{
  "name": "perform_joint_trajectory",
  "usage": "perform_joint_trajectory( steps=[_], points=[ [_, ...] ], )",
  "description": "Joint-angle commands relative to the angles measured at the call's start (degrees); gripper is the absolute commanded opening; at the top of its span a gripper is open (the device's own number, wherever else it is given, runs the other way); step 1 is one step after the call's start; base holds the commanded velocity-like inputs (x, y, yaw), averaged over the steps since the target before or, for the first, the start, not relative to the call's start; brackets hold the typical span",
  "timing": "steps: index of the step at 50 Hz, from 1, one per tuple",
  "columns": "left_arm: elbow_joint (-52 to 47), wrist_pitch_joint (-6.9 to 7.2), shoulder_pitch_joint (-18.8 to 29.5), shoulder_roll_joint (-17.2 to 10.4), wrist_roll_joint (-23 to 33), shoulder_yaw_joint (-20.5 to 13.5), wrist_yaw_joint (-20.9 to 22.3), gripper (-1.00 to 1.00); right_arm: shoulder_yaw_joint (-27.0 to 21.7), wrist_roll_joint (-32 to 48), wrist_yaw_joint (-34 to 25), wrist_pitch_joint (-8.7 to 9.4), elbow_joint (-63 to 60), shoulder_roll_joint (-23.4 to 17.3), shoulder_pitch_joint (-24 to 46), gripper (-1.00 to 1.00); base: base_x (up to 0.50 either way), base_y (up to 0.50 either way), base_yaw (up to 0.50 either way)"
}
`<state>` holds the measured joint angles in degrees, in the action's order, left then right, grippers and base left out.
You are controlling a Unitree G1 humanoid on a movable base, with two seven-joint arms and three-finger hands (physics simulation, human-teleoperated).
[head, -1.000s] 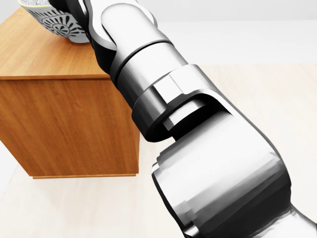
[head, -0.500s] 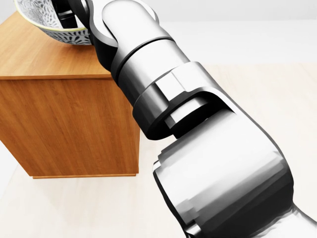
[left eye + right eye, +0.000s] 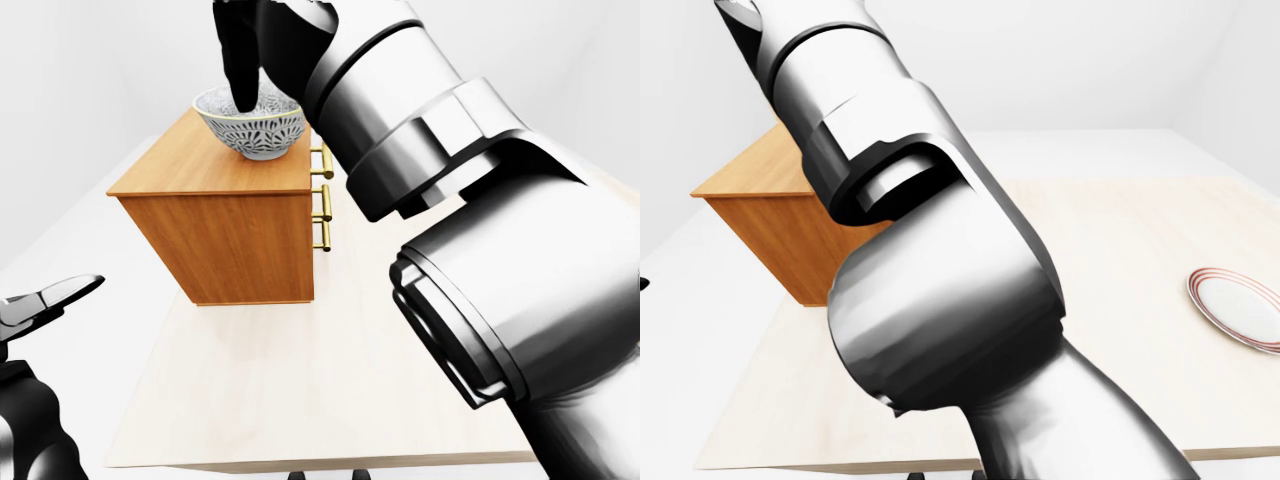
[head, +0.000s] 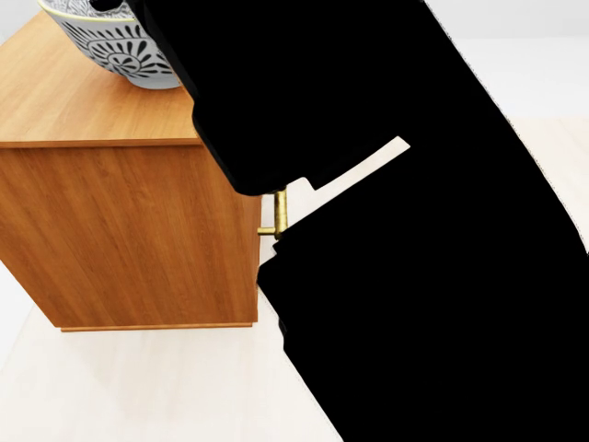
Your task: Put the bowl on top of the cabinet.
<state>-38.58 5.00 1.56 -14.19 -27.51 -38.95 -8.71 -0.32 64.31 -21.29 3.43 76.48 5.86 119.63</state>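
A white bowl with a dark leaf pattern (image 3: 252, 125) stands upright on the top of the wooden cabinet (image 3: 225, 235), near its right edge in the left-eye view. My right hand (image 3: 243, 95) comes down from above, and one black finger (image 3: 240, 70) dips inside the bowl at its rim; the other fingers are hidden behind it. The head view shows the bowl (image 4: 120, 41) at the top left, with my right arm as a flat black shape beside it. My left hand (image 3: 50, 300) hangs low at the left edge, empty, with its fingers spread.
The cabinet stands on a pale wooden table (image 3: 300, 390) and has brass handles (image 3: 322, 190) on its right side. A white plate with a red rim (image 3: 1240, 305) lies on the table's right side. My right arm fills much of every view.
The bowl was tilted half a second ago and now sits level, a little lower on the cabinet top. My right arm has shifted slightly with it.
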Motion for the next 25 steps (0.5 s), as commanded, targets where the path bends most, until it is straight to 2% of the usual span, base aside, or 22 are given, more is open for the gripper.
perform_joint_trajectory(
  steps=[1,4,8,11,14,25],
  points=[
    [-0.40,0.00,-0.12,0.27,0.33,0.32,0.15,1.00,-2.00,-7.46,2.01,-0.85,-0.76,-0.91,0.37,1.00,0.00,0.00,0.00],
    [-0.35,0.00,-0.06,0.28,0.39,0.28,0.14,1.00,-2.23,-9.52,2.91,-1.64,-1.13,-1.25,0.37,1.00,0.00,0.00,0.00],
    [-0.59,0.00,-0.12,0.40,0.51,0.43,0.11,1.00,-2.73,-12.50,3.43,-1.24,-1.58,-1.54,0.37,1.00,0.00,0.00,0.00],
    [-0.75,0.00,-0.05,0.37,0.50,0.42,0.05,1.00,-2.32,-13.94,2.92,-1.86,-1.92,-1.81,0.37,1.00,0.00,0.00,0.00],
    [-0.91,0.00,0.02,0.34,0.39,0.31,0.00,1.00,-2.48,-15.62,2.89,-1.32,-2.10,-1.68,0.37,1.00,0.00,0.00,0.00],
    [-0.64,0.00,0.06,0.30,0.39,0.18,0.11,1.00,-1.35,-18.06,3.50,-1.22,-2.51,-1.76,0.37,1.00,0.00,0.00,0.00]
  ],
)
